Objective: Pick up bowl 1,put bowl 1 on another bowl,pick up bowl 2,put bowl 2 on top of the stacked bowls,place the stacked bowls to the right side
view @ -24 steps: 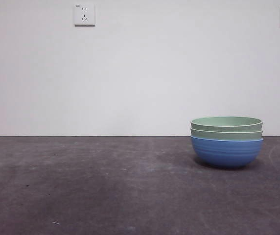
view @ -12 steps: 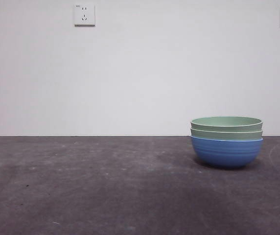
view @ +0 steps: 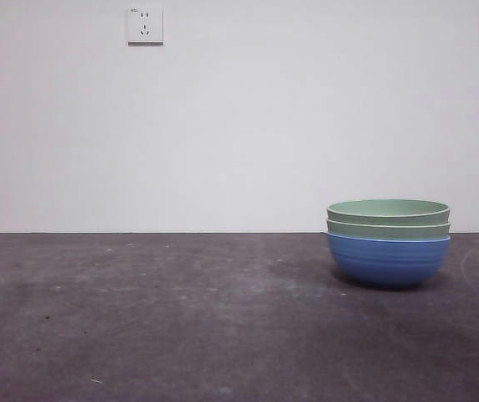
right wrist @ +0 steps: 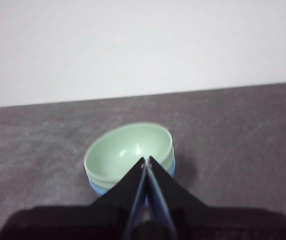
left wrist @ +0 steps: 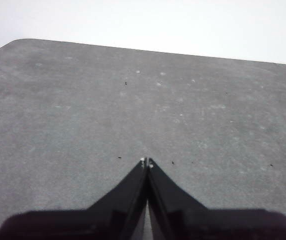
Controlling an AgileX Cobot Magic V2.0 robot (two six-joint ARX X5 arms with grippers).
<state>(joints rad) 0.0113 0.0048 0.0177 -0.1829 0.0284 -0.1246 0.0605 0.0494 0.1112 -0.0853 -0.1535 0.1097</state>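
Note:
The stacked bowls stand on the right part of the table: the blue ribbed bowl at the bottom and two pale green bowls nested in it. The right wrist view looks down on the stack, the top green bowl empty, a sliver of blue below. My right gripper is shut with nothing in it, held above and just short of the stack, apart from it. My left gripper is shut and empty over bare table. Neither arm appears in the front view.
The dark grey tabletop runs back to a white wall with two sockets. The table's rounded far corner shows in the left wrist view.

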